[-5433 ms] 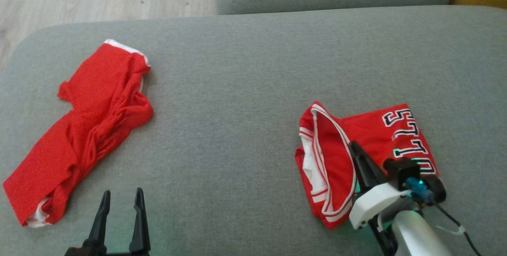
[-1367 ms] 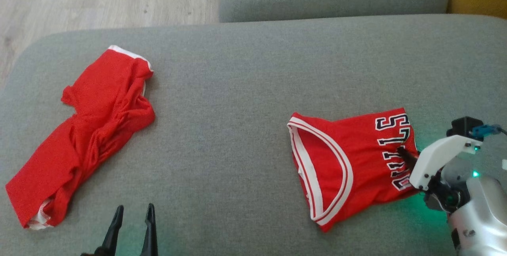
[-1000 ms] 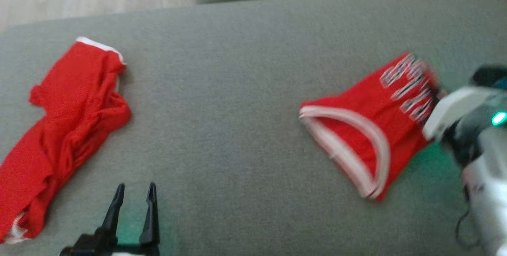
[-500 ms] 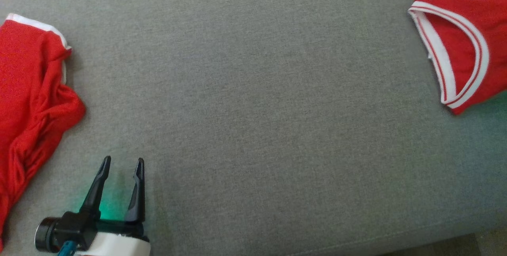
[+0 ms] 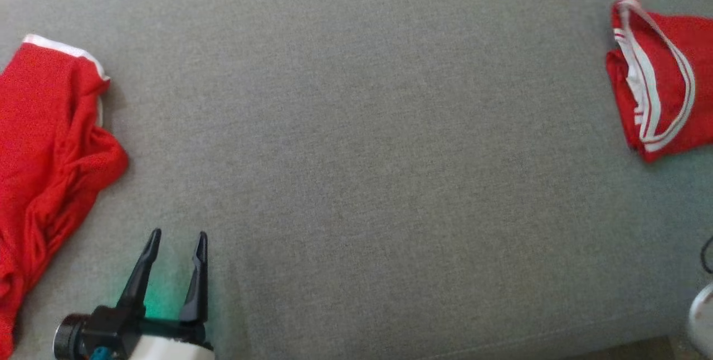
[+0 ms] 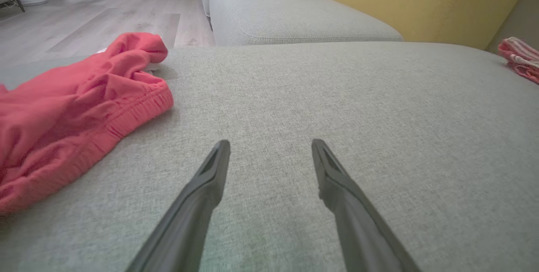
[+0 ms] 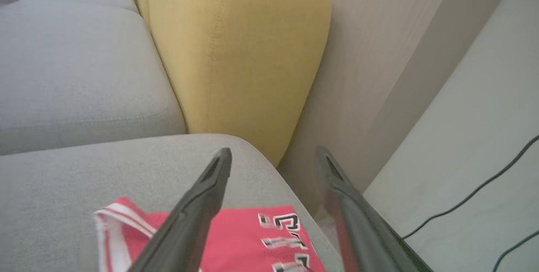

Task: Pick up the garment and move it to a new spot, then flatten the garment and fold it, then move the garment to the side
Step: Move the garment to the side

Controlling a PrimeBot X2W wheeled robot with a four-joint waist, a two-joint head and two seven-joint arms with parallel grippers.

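The folded red jersey [image 5: 663, 103] with white-striped trim lies at the far right of the grey sofa seat [image 5: 362, 154], cut off by the head view's edge. In the right wrist view my right gripper [image 7: 271, 152] hangs open above the jersey [image 7: 248, 242], nothing between its fingers, lettering showing below. My left gripper [image 5: 178, 234] stands open and empty at the lower left, resting low over bare seat fabric [image 6: 269, 143]. The jersey [image 6: 520, 57] also sits at the far right of the left wrist view.
A crumpled plain red garment [image 5: 50, 142] [image 6: 63, 112] lies left of my left gripper. A yellow cushion [image 7: 236, 53] and a wall stand just beyond the seat's right corner, with a cable [image 7: 484, 188] on the floor. A second grey cushion [image 6: 294, 15] lies behind.
My right gripper has opened and let go of the jersey, which now lies folded at the seat's right end. The head camera has swung, shifting the whole picture.
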